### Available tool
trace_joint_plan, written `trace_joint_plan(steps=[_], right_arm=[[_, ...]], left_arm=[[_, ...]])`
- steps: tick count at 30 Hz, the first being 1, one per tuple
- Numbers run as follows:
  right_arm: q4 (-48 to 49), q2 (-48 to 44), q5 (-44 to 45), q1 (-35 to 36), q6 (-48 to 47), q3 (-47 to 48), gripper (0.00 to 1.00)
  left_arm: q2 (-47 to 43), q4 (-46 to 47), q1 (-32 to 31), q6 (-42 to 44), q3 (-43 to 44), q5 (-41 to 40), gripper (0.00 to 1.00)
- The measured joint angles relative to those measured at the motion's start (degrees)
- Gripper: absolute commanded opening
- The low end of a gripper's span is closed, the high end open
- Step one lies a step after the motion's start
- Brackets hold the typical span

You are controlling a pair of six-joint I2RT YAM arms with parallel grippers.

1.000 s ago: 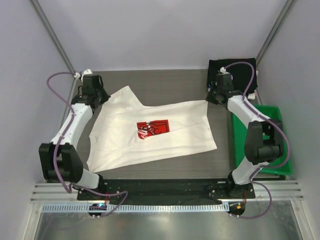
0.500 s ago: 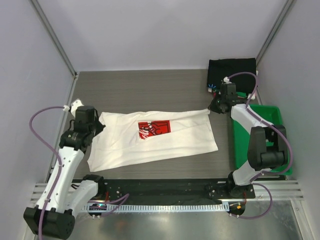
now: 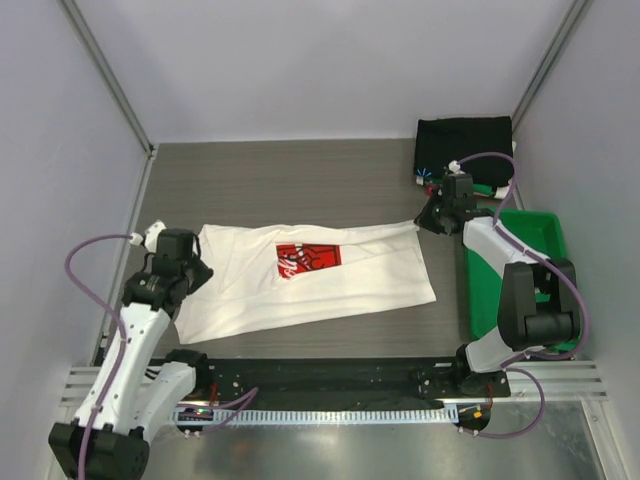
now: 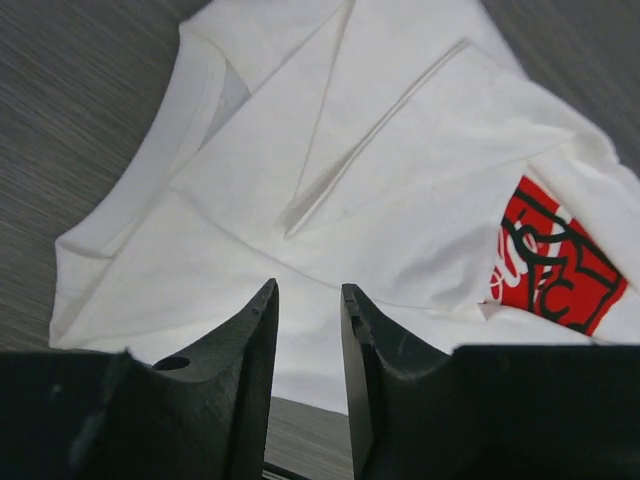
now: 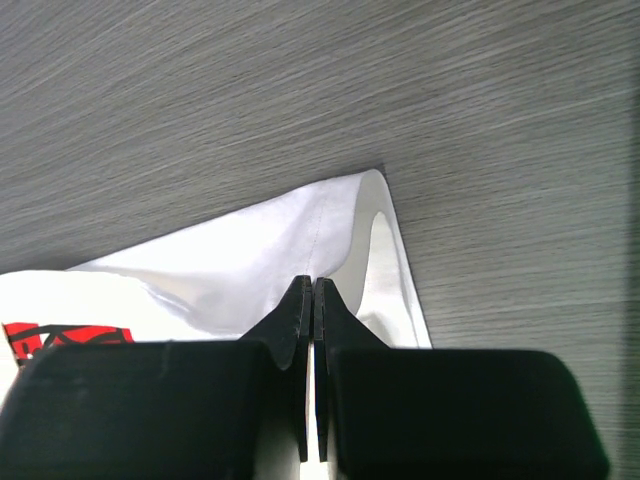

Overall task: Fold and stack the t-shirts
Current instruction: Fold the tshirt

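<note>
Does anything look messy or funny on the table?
Yes, a little. The white t-shirt lies crooked across the table, its near edge slanting and creases fanning out by the collar. The right gripper pinches its far right corner; the left gripper hangs open over the collar end.

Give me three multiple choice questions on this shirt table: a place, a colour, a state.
1. Where is the black t-shirt? A) far right corner of the table B) in the green tray C) at the near left edge
2. The white t-shirt has a print that is: A) blue B) red C) yellow
3. The left tool is: A) shut on cloth B) out of view C) open, holding nothing
Answers: A, folded at the back right; B, a red square; C, cloth shows through its gap.
</note>
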Motion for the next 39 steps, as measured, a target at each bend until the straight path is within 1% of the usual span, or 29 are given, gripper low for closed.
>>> trace_joint_plan(steps=[1,4,7,13,23,26,27,33,35,38,39], right_arm=[[0.2,-0.1,-0.2,0.0,0.2,-0.2,0.01],[0.5,-0.3,-0.8,0.0,0.7,-0.3,0.01],[0.7,-0.5,-1.3,0.0,1.0,-0.4,0.01],[0.8,-0.9,-1.8,0.0,1.0,-0.4,0.01],[0.8,-0.8,-1.9,0.0,0.9,-0.4,0.01],[0.8,-0.8,-1.9,0.0,0.7,-0.4,0.01],[0.8,-0.8,-1.9,0.0,0.7,-0.4,0.01],[0.8,-0.8,-1.9,0.0,0.5,-0.4,0.01],[0.8,-0.8,-1.9,0.0,0.3,-0.4,0.01],[0.8,-0.8,-1.9,0.0,0.1,-0.4,0.01],[0.8,-0.8,-1.9,0.0,0.1,-0.4,0.01]], left_arm=[[2.3,1.0,0.0,-0.2,-0.9,0.7,0.37],[10.4,5.0,0.0,-0.5,-3.3,3.3,0.43],[15.9,8.1,0.0,-0.8,-5.6,5.0,0.47],[19.7,12.8,0.0,-1.3,-7.7,5.9,0.47],[24.8,18.9,0.0,-0.5,-9.5,6.0,0.42],[25.9,19.9,0.0,-0.3,-9.5,5.9,0.39],[26.1,20.1,0.0,-0.2,-9.5,5.8,0.36],[26.2,21.4,0.0,0.6,-9.5,4.4,0.31],[26.7,21.9,0.0,1.0,-9.5,4.0,0.30],[27.6,22.6,0.0,1.2,-9.5,4.0,0.26],[27.9,22.8,0.0,1.2,-9.5,4.0,0.19]])
